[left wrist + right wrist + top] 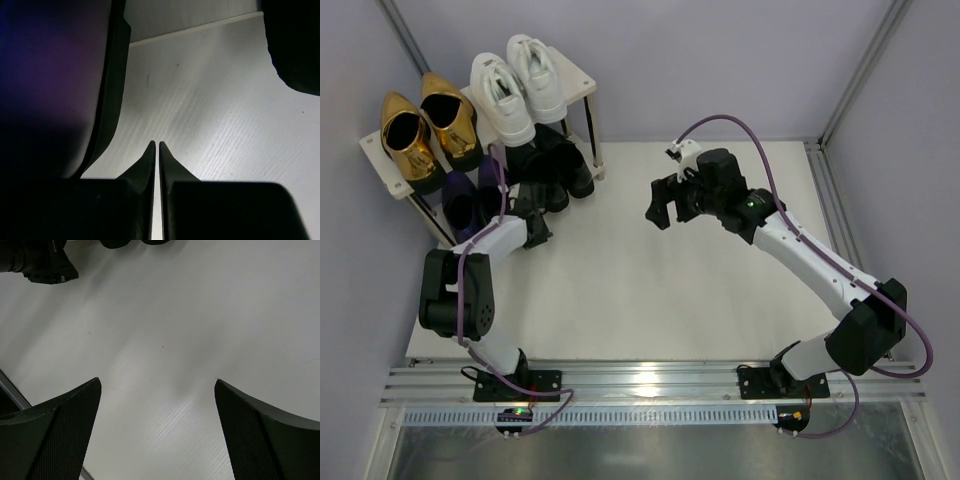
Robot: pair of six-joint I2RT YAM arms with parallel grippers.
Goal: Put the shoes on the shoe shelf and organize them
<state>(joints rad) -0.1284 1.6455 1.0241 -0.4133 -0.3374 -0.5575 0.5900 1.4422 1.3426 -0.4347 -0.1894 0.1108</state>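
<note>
flanking l gripper (157, 146): purple shoe (47, 75) (left)

Gold loafers (412, 158) shine metallic; table (670, 290) looks matt

You have one shoe shelf (576, 76), a pale two-tier rack, at the far left of the table (670, 290).
- Top board: gold loafers (420, 135) left, white sneakers (517, 90) right, pairs side by side.
- Beneath: purple dress shoes (470, 200) left, black dress shoes (558, 165) right, toes jutting out.
</note>
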